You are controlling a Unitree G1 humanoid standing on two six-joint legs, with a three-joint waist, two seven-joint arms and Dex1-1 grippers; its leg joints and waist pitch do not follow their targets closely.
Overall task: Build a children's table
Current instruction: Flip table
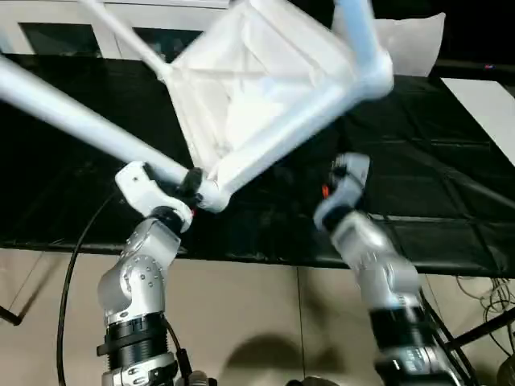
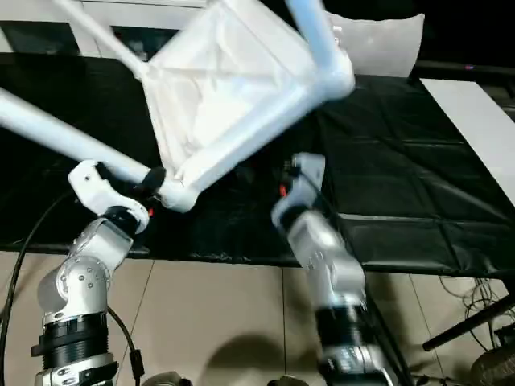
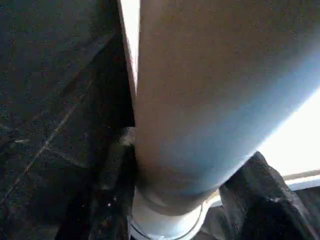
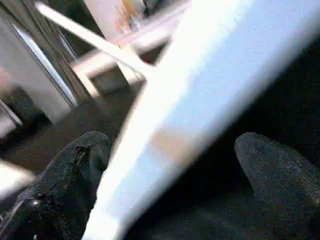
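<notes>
Table (image 1: pixel 265 96) tilted, leg (image 1: pixel 72 117) clamped (near socket) by left claw (image 1: pixel 189 186).

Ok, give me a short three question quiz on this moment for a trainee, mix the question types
1. True or false: the table top lies flat on the black sheet.
2. Which gripper is closed around a leg at a corner socket? A) the left gripper B) the right gripper
3. Fill in: the right gripper's fingers stand ____, with the table's edge running between them.

Key
1. False: it is lifted and tilted.
2. A.
3. Open: a dark gap shows between the right finger and the white edge in the right wrist view.
</notes>
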